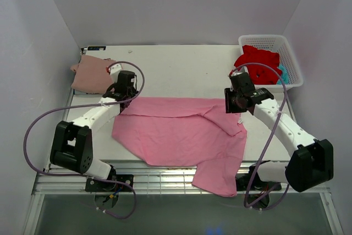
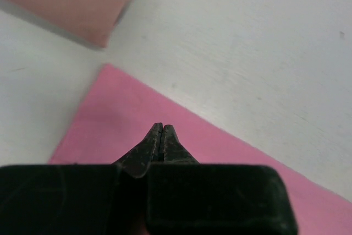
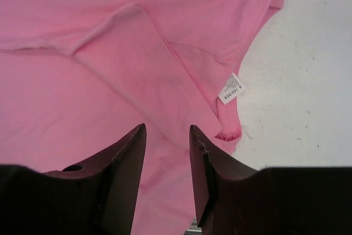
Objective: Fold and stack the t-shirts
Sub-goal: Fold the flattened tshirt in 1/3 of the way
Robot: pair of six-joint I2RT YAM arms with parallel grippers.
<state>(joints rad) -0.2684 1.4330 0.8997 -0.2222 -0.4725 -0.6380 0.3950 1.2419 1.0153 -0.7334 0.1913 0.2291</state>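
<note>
Bright pink tee (image 1: 181, 136); beyond, rose tee (image 1: 91, 75), basket (image 1: 292, 61)

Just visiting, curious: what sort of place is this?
Probably a robot lab's test booth: white walls enclose the table, a left arm and right arm reach over a pink t-shirt, and a basket holds clothes.

High rear overview; wrist views close over pink t-shirt (image 1: 176, 133)
</note>
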